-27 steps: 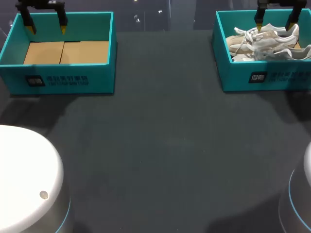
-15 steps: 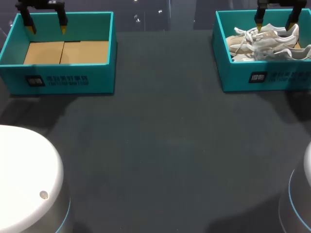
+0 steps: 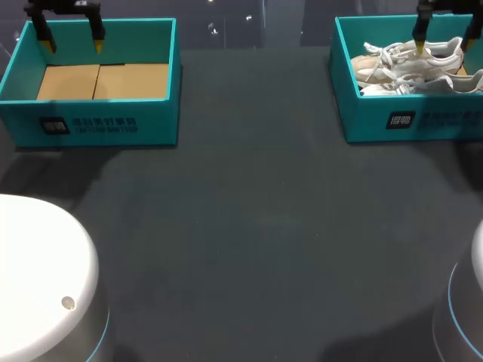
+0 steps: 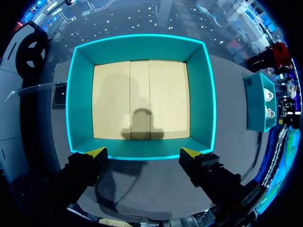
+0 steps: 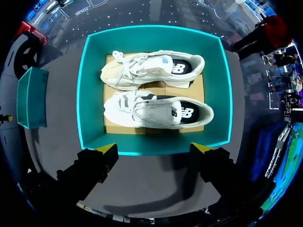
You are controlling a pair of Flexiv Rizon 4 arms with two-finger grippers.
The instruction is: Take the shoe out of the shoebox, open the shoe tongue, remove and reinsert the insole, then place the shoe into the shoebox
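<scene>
Teal shoebox (image 5: 91,94): your right gripper (image 5: 155,149) hangs released; lower onto nearer shoe (image 5: 158,111) at 12 o'clock, pinch collar, probably. Left gripper (image 4: 142,152) released too.

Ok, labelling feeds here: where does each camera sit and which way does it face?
Head view: above, behind, facing down at the table; left gripper, right gripper show.
Left wrist view: above the empty shoebox, facing down; own fingertips show.
Right wrist view: above the full shoebox, facing down; own fingertips show.
Shared: all see both shoeboxes.
</scene>
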